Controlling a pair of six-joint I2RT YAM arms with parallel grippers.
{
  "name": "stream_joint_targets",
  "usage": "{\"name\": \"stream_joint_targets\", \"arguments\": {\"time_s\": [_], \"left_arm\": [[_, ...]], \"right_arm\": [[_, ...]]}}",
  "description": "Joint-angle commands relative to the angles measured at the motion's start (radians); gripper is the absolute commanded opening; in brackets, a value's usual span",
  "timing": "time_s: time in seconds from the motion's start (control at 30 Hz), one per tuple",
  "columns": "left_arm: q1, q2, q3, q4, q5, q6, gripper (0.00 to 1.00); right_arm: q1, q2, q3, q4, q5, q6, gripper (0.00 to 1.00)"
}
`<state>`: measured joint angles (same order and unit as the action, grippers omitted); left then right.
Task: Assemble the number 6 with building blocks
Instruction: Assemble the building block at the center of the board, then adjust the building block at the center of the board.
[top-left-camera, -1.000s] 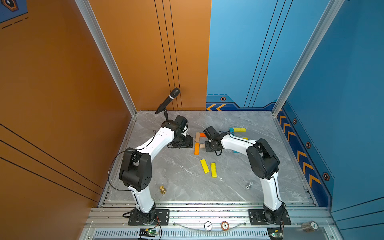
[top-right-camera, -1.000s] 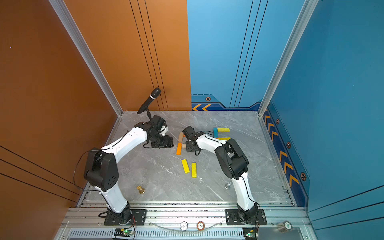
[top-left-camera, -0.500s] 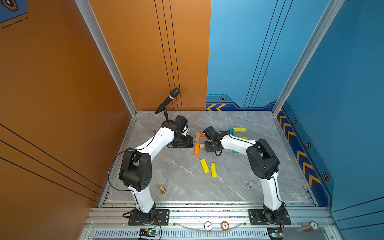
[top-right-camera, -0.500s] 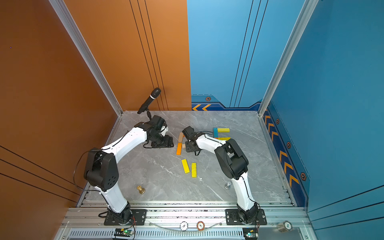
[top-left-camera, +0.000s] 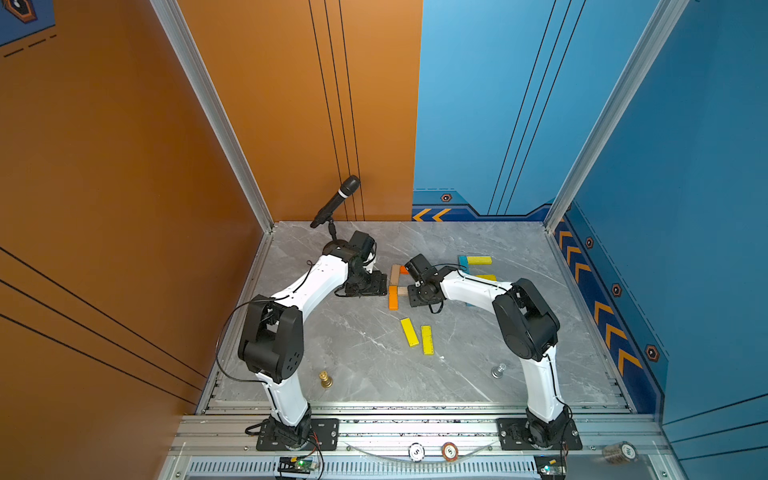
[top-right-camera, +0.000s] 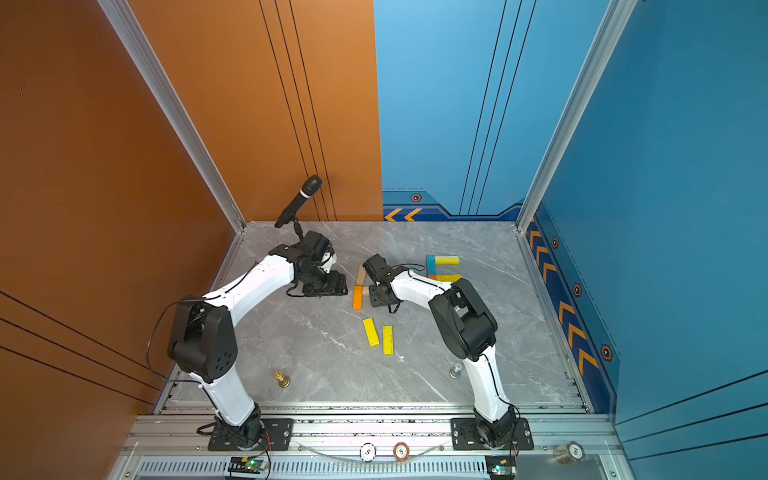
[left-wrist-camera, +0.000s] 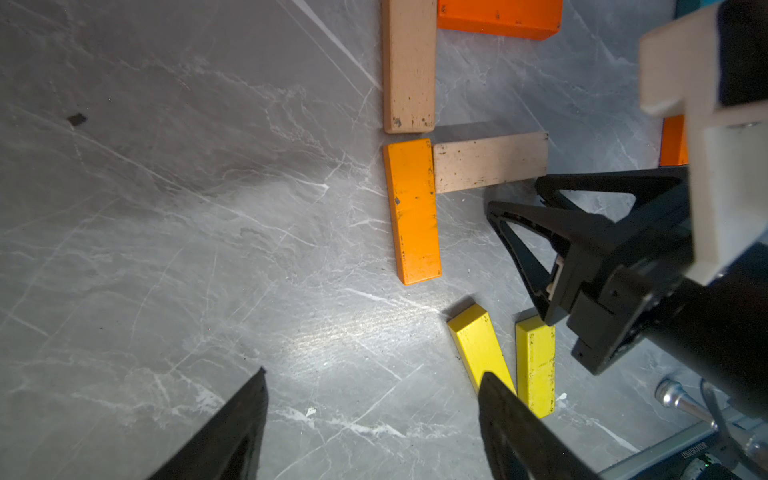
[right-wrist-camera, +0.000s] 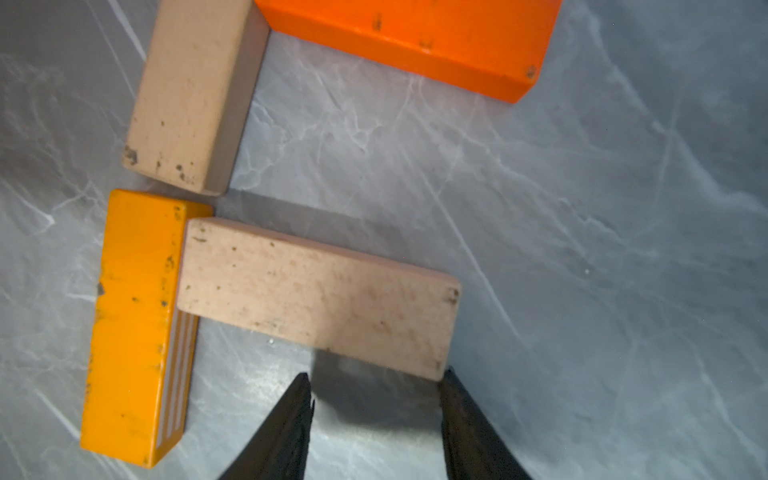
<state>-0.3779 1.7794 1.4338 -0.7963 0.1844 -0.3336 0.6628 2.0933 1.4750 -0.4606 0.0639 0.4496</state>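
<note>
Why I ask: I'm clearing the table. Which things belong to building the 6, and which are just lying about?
Part of the job: pale wood blocks, orange blocks, yellow blocks, blue block.

Just lying about: gold chess piece, silver chess piece, microphone, round chips on the front rail.

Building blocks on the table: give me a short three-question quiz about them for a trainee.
1. True or false: the two yellow blocks lying side by side touch the amber block.
2. The left gripper holds: A one yellow block, B nothing, C the amber block?
3. How many pale wooden blocks show in the left wrist view?
Key: 1 false, the yellow blocks lie apart from the amber block. 2 B, its jaws are open and empty. 3 two.
</note>
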Motion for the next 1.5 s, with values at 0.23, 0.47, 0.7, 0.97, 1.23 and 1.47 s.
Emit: {"name": "stream_joint_targets", "arguments": {"time_s": [0.23,0.47,0.7,0.97,1.23,1.47], "left_arm": [[-0.001,0.022,-0.013,0.0,-0.015,0.005,0.72],[-0.089,0.031,-0.044,-0.012,-0.118,0.045,0.67],[-0.191,0.097,-0.029,-0.036,-0.176,0.024,0.69],[-0.23,0.194,0.043,-0.062,-0.227,-0.024,0.69],[-0.236,0.246,0.085,-0.069,-0.24,-0.039,0.69],[-0.233,0.282,0.112,-0.068,-0.24,-0.04,0.69]], "right_arm": [[-0.012,-0.157,-0.171,0.11,-0.065,-0.068,0.5],[-0.051,-0.242,-0.257,0.247,-0.099,-0.071,0.5],[-0.105,-0.293,-0.33,0.312,-0.124,-0.062,0.5],[-0.126,-0.323,-0.392,0.352,-0.149,-0.049,0.51],[-0.134,-0.318,-0.405,0.365,-0.167,-0.046,0.51],[-0.135,-0.312,-0.403,0.363,-0.173,-0.046,0.51]]}}
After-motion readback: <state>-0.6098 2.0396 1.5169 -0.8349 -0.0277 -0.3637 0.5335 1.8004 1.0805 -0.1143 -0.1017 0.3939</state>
